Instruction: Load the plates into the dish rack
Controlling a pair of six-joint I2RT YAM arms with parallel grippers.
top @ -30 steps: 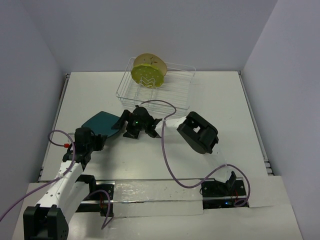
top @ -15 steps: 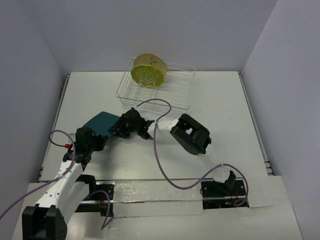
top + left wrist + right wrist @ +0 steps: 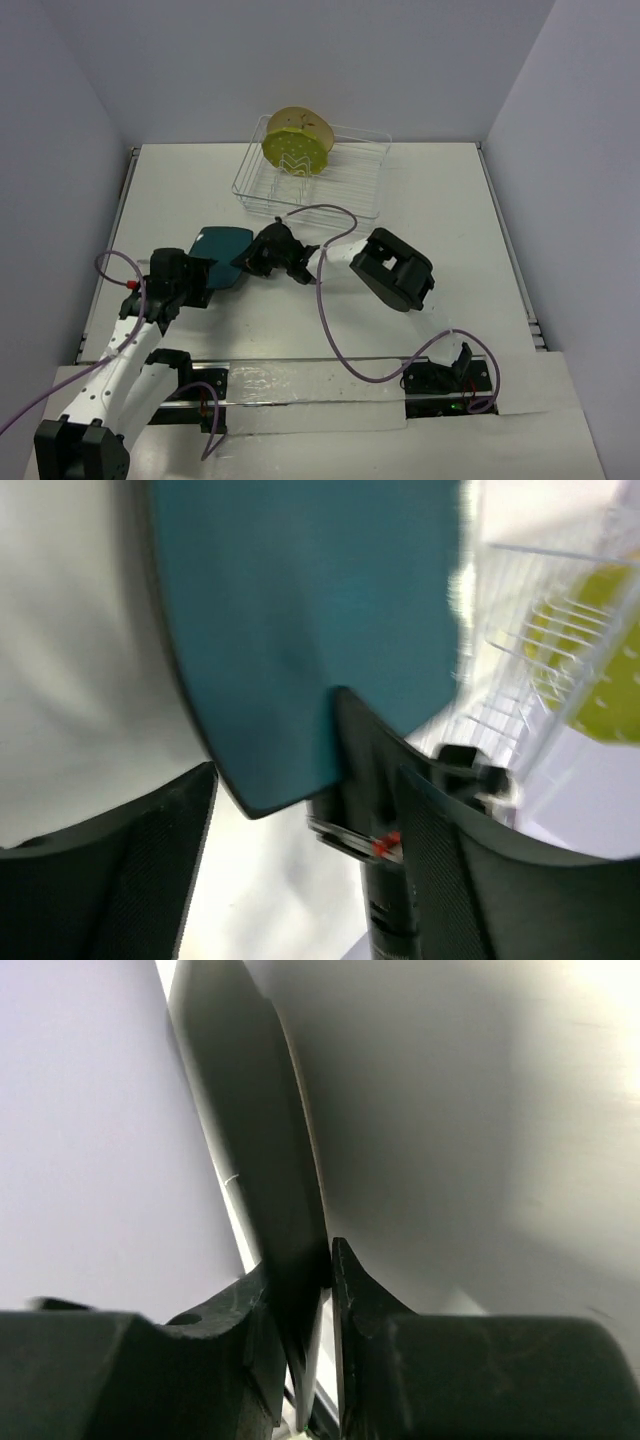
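Top external: right jaws clamped on teal plate, left jaws apart, dish rack beyond

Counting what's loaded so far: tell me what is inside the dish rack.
The dish rack holds the lime-green plate upright at its left end, the beige plate close behind it, its face mostly covered.

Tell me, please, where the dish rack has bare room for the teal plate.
The right half of the dish rack is bare, from the lime-green plate across to the right rim; the teal plate in the right claw should fit. Crowded: the left rear corner, where the lime-green and the beige plate stand.
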